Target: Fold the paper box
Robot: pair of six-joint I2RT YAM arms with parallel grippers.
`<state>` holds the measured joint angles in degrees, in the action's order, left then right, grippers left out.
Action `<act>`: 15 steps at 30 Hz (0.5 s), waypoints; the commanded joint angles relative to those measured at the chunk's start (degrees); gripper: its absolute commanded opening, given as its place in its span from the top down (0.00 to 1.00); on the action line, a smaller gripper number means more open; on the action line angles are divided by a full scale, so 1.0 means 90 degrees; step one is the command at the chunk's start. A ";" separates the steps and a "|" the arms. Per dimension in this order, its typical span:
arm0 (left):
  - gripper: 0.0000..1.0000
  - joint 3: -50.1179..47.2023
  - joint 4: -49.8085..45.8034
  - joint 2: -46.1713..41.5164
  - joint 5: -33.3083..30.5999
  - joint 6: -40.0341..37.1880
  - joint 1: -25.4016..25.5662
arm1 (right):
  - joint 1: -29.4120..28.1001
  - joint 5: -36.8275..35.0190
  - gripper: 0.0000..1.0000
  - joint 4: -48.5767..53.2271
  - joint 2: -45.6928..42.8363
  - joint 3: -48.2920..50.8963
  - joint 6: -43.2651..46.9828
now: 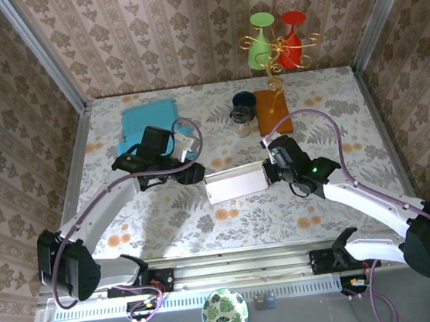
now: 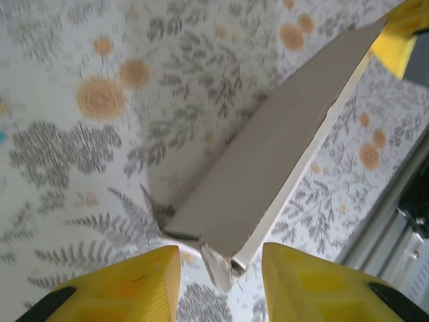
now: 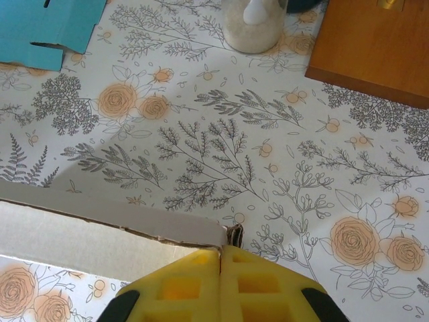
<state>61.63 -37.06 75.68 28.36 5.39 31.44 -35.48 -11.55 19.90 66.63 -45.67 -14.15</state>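
Nearest you, at the bottom centre of the overhead view, one leaf-patterned bowl (image 1: 224, 313) sits below the counter (image 1: 168, 228) edge.

Mid-frame lies the single white paper box (image 1: 237, 183), stretched between both arms. Your left end effector (image 2: 220, 272) is partly open and closing, with the box's near corner sitting in the gap; I see no pad touching it. Your right end effector (image 3: 220, 278) has its yellow pads pressed together on the corner of the box's upright wall, so I judge it is pinching the card there.

Progress looks partial to me: one long wall stands up and the body has a creased, raised shape, but the interior is open and the ends look untucked. You would need to close the ends and square the sides.

Farther back, in the upper half of the overhead view, count:
- one flat teal card (image 1: 147, 122) at the left
- one glass jar (image 1: 241, 121)
- one dark cup (image 1: 244, 100) behind the jar
- one wooden block (image 1: 274, 117) carrying a wire stand (image 1: 278, 64)
- two goblets on the stand, a green goblet (image 1: 261, 43) and a red goblet (image 1: 293, 39)
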 commanded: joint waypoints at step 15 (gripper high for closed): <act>0.73 0.0682 -0.0970 0.0223 -0.1828 0.0661 0.0857 | -0.0066 -0.0073 1.00 0.0532 0.0131 -0.0103 -0.0241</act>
<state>66.13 -44.16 77.19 16.47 9.76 38.61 -35.53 -11.68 19.99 67.13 -46.04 -15.27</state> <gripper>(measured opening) 0.273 0.066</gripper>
